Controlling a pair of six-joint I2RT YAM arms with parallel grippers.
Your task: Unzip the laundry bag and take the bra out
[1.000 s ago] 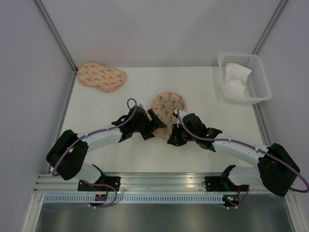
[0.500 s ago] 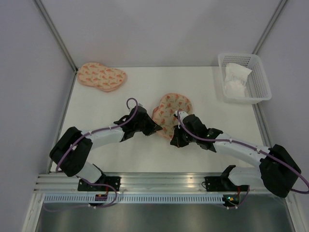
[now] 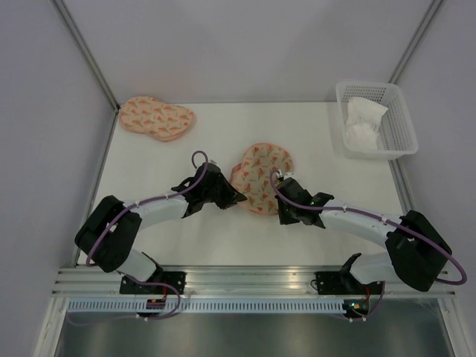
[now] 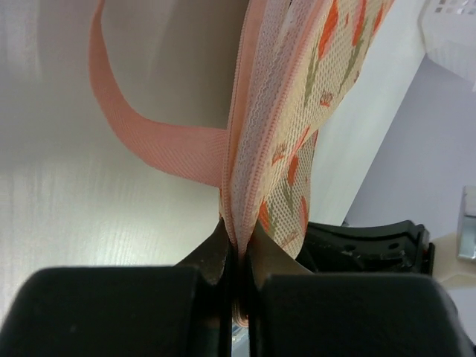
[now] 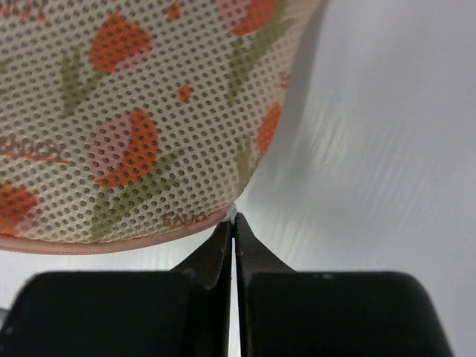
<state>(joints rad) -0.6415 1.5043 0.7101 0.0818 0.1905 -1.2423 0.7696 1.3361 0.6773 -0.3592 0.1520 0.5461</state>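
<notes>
The laundry bag (image 3: 262,175), peach mesh with orange-pink tulip print, lies mid-table between both arms. My left gripper (image 3: 236,199) is shut on its left edge; in the left wrist view the pink zipper rim (image 4: 245,149) is pinched between the fingers, at the left gripper (image 4: 239,249), and a pink strap (image 4: 141,145) loops off to the left. My right gripper (image 3: 282,211) is shut at the bag's near rim. In the right wrist view the right gripper (image 5: 235,223) is shut at the pink rim of the laundry bag (image 5: 126,126). The bra is hidden.
A second peach printed pouch (image 3: 157,117) lies at the back left corner. A white lattice basket (image 3: 403,141) with a white cloth (image 3: 364,119) stands at the back right. Grey walls close in both sides.
My left gripper was open; it has shut on the bag's left edge. The right gripper has drawn rightward along the near rim, and the bag now spreads wider toward me.
</notes>
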